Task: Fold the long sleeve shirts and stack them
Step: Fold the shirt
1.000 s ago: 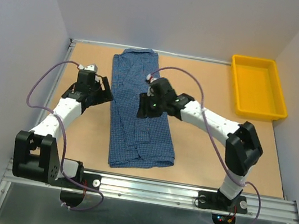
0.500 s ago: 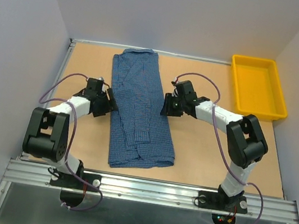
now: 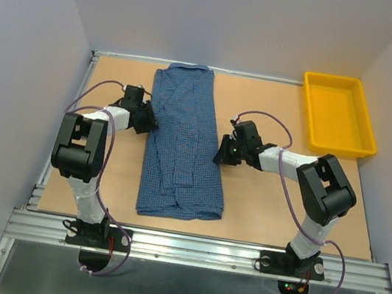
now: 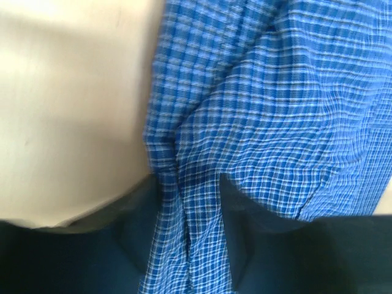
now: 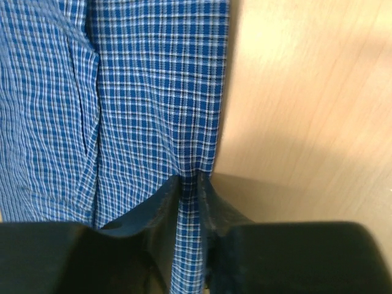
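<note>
The blue checked shirt (image 3: 183, 156) lies on the table (image 3: 268, 211) between your fingers, seemingly already narrowed lengthwise. Your left fingers (image 3: 150, 119) are closing around a gathered edge; your right fingers (image 3: 223, 153) clamp the opposite edge. Crosswise folds and stacking remain.

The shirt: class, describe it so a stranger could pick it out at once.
Start at the tan table. Down its middle lies the shirt, a long folded strip running from near to far. It alone is blue checked cloth; the tray in the far right corner is plain yellow.
</note>
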Controlling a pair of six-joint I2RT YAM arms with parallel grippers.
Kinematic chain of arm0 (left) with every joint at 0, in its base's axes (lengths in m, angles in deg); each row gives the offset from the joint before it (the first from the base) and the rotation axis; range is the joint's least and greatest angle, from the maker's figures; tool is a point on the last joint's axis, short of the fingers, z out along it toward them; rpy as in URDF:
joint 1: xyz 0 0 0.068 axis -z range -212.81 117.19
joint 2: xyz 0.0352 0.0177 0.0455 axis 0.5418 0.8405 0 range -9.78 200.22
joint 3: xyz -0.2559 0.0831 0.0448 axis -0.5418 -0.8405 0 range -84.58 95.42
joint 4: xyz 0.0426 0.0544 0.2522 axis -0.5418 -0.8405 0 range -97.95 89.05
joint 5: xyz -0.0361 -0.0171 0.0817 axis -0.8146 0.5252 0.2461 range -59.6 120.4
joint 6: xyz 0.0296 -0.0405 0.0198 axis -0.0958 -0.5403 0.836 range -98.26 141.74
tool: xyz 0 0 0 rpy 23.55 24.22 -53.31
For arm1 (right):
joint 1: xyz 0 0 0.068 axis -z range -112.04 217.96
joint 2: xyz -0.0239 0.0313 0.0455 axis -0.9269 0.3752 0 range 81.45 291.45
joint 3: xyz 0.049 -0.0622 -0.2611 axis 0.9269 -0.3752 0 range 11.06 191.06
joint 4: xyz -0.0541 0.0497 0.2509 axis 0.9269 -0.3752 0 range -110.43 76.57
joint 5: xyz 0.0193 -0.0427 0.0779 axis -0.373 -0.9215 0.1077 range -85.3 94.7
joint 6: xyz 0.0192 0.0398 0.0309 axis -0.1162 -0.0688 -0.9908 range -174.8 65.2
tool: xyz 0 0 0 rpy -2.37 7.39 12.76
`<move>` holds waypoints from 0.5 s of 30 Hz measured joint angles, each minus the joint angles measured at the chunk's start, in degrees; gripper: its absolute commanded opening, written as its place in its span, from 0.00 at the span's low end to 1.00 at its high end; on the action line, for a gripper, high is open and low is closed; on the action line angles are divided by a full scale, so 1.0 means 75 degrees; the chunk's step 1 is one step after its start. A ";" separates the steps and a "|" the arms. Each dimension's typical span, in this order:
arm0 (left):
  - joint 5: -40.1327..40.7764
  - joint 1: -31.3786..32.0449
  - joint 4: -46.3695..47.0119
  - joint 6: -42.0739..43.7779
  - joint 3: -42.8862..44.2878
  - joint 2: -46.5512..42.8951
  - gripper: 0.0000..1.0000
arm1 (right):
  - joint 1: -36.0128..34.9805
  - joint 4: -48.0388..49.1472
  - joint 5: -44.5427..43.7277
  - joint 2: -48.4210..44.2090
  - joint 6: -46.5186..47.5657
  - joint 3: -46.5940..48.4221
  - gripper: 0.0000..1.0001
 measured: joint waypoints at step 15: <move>-0.0038 0.0638 -0.0137 -0.0038 0.1483 0.1198 0.40 | 0.0557 0.0408 -0.0376 -0.0478 -0.0286 -0.0766 0.13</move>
